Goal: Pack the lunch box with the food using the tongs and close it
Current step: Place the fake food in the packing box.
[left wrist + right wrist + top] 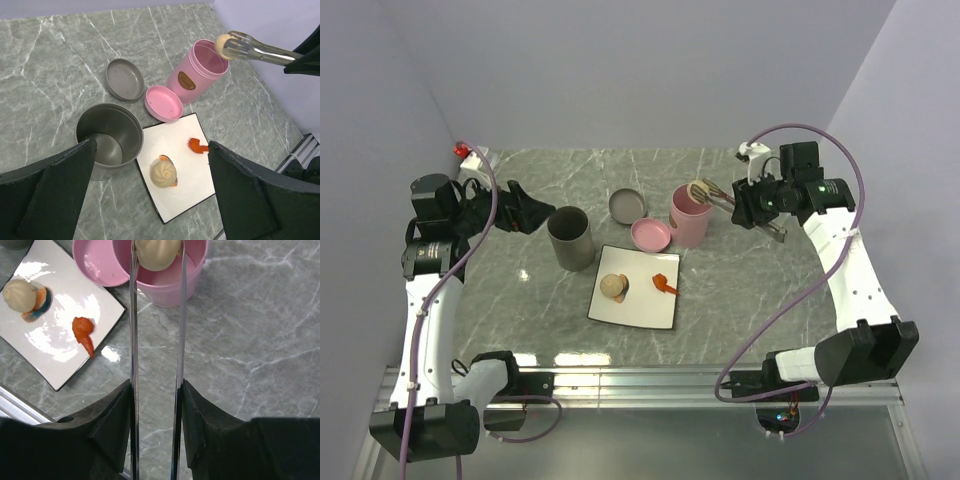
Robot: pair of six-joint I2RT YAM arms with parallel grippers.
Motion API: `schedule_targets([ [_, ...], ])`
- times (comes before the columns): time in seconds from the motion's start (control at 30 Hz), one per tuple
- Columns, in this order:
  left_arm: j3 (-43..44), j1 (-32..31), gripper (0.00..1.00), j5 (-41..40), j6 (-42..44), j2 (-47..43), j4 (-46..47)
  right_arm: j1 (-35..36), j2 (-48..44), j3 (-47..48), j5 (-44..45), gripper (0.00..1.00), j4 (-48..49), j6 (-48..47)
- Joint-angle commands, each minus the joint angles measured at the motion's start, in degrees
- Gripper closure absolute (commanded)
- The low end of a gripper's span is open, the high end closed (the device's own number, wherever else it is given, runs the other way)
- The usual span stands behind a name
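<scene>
Now one ball (157, 252) hangs in the tongs (133, 330) above the open pink box (172, 292); the right hand (156, 390) grips the tongs' arms. A second ball (19, 294) and the orange piece (82, 330) wait on the plate (55, 350). The lid (651, 235) lies beside the box, not yet on. The left hand (535, 212) is wide open and empty.

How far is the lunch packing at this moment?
Done: nothing seen inside the pink box yet. In hand: the right gripper squeezes the tongs, holding one ball over the box. Remaining: the second ball and orange piece on the plate, then the pink lid.
</scene>
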Motion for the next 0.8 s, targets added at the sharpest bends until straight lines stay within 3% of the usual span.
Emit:
schedule_targets([
  [0.0,2.3,0.3,0.01,1.7,1.0,-0.4,0.2,-0.9,0.9,1.2,-0.4,0.52,1.4,0.5],
  [0.17,2.3,0.3,0.01,1.3,1.1,-0.3,0.0,-0.9,2.9,1.7,-1.1,0.48,1.8,1.1],
  [0.37,2.5,0.4,0.01,1.2,1.4,-0.1,0.0,-0.9,3.8,3.0,-1.5,0.35,1.3,0.9],
  [0.77,3.4,0.6,0.01,2.3,0.5,1.1,0.5,1.2,-0.4,6.3,-7.9,0.33,-3.3,0.0],
])
